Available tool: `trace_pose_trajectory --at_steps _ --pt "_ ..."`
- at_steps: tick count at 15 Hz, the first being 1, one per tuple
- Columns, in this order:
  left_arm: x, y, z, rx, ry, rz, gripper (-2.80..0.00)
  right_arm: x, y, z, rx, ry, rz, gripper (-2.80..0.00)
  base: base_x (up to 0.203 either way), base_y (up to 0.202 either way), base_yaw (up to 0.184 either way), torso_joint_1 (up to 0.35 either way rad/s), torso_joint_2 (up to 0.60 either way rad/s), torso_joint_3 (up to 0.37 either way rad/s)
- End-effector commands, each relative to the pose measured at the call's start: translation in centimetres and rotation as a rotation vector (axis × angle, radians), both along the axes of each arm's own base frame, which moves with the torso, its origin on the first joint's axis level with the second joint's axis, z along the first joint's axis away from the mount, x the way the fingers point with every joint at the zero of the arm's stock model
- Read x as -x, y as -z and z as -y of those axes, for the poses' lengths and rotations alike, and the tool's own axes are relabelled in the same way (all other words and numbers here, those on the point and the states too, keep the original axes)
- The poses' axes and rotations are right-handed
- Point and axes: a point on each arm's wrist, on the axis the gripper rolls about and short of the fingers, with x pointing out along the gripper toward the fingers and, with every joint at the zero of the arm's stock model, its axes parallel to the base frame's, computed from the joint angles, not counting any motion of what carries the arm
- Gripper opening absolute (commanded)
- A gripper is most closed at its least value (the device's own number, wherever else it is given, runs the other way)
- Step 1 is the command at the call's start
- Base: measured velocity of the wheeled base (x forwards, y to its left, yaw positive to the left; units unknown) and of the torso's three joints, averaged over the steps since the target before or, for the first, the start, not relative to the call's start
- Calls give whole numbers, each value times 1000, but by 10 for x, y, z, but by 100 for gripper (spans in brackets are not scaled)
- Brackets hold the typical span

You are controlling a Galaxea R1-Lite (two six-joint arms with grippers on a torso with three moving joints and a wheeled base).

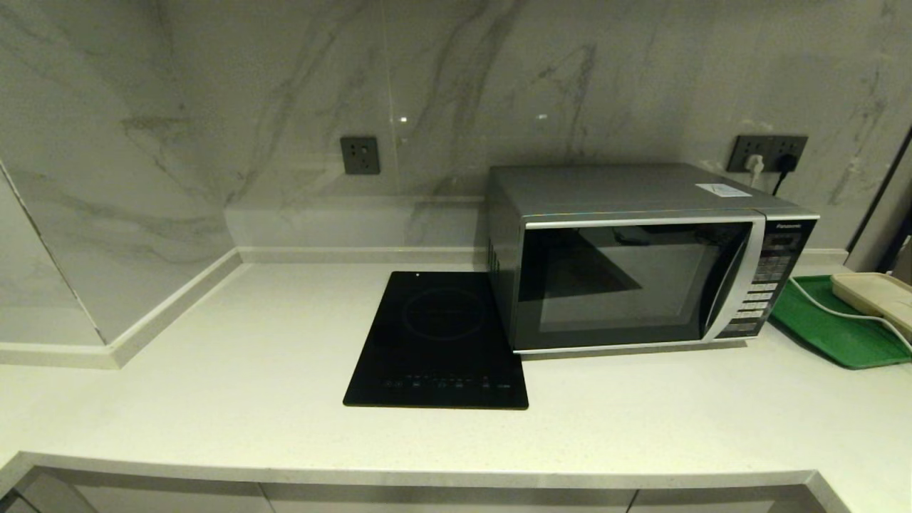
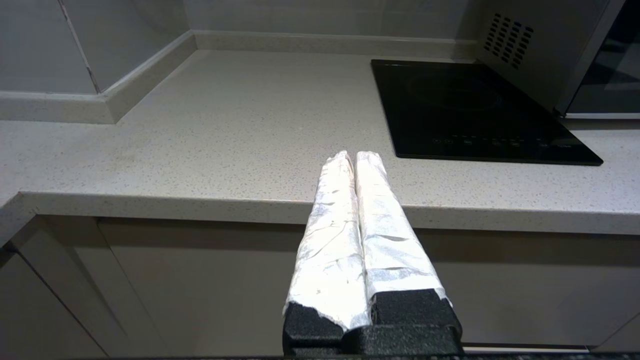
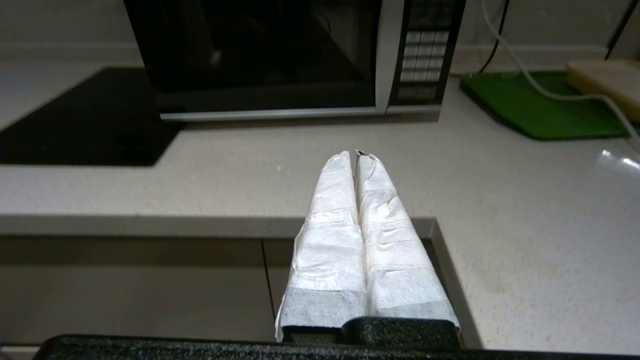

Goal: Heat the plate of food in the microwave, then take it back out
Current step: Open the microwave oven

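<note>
The silver-grey microwave point(image 1: 634, 260) stands at the back right of the counter, its dark glass door closed; it also shows as the microwave point(image 3: 280, 55) ahead of the right wrist and as a vented side of the microwave point(image 2: 530, 45). The lavender plate of food is out of view. My left gripper point(image 2: 354, 156) is shut and empty, hovering over the counter's front edge, left of the cooktop. My right gripper point(image 3: 354, 156) is shut and empty too, over the front edge before the microwave. Neither arm shows in the head view.
A flat black induction cooktop point(image 1: 442, 338) lies left of the microwave. At the far right a green tray point(image 1: 833, 328) carries a cream rectangular dish point(image 1: 876, 296) and a white cable point(image 1: 841, 310). Marble walls enclose the back and left. Cabinet fronts point(image 2: 200, 285) lie below the counter edge.
</note>
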Motion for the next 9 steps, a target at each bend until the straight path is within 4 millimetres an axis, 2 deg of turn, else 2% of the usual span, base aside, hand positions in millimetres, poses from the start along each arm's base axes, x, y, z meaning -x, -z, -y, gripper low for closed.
trace_pose_trajectory --at_steps 1,2,4,7,9 --pt "0 0 0 0 -1 0 -280 6 -55 0 -16 -1 37 -280 0 0 0 0 0 0" --pt "0 0 0 0 -1 0 -280 3 -77 0 -22 4 18 -280 0 0 0 0 0 0" --pt "0 0 0 0 -1 1 -280 -16 -111 1 -30 57 -70 -280 0 0 0 0 0 0" --pt "0 0 0 0 -1 2 -280 -59 -140 4 -21 191 -207 -280 0 0 0 0 0 0" --pt "0 0 0 0 -1 1 -280 -87 -152 6 -3 269 -294 -280 0 0 0 0 0 0"
